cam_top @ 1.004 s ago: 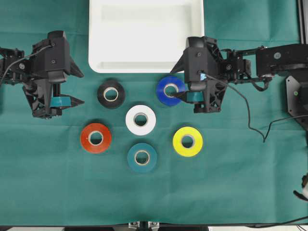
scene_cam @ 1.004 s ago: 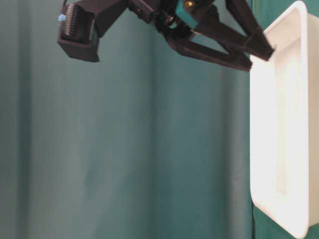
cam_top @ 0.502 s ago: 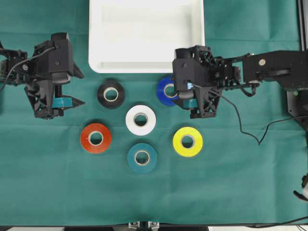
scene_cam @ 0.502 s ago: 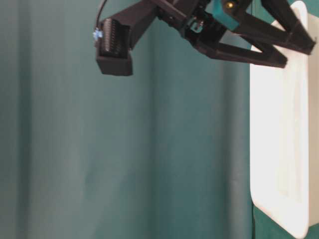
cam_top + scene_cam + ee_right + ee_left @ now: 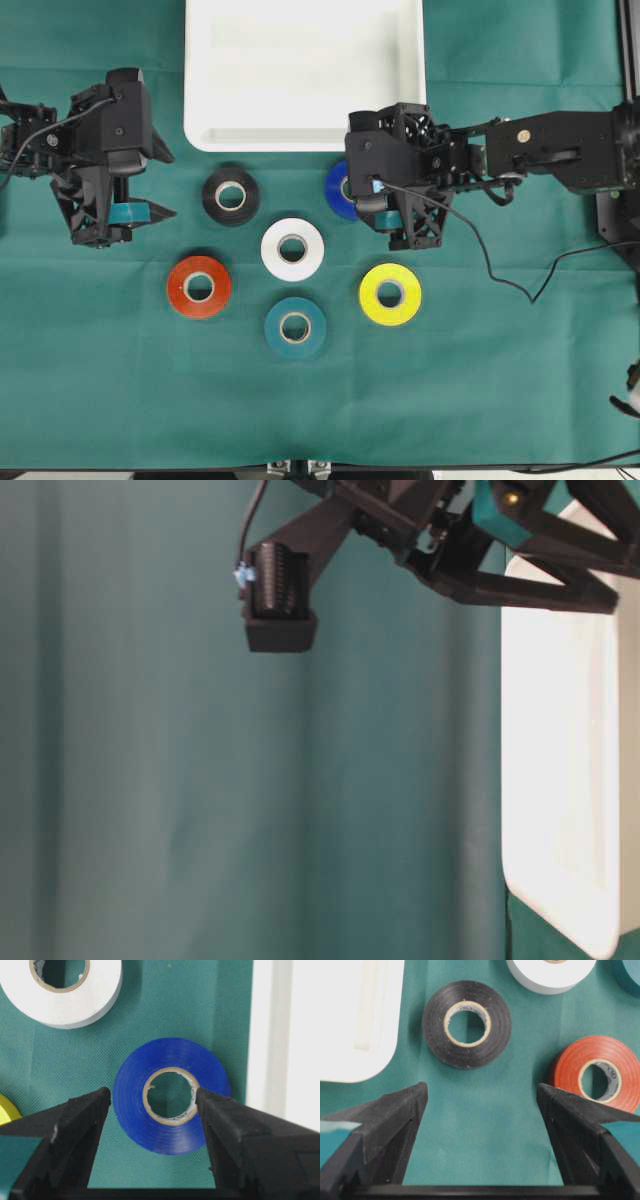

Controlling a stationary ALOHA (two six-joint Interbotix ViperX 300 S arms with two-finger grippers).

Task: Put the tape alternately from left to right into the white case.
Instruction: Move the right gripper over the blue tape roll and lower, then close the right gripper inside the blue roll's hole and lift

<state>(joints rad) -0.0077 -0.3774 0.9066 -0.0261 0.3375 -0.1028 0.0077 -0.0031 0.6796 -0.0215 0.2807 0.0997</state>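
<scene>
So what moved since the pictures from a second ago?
The right gripper came down over the blue roll, jaws open with one fingertip over its hole; nothing grabbed yet. The left gripper, all six rolls and the white case stayed where they were.

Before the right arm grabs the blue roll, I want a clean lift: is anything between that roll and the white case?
Nothing visible: only bare green cloth separates the blue roll from the white case.
</scene>
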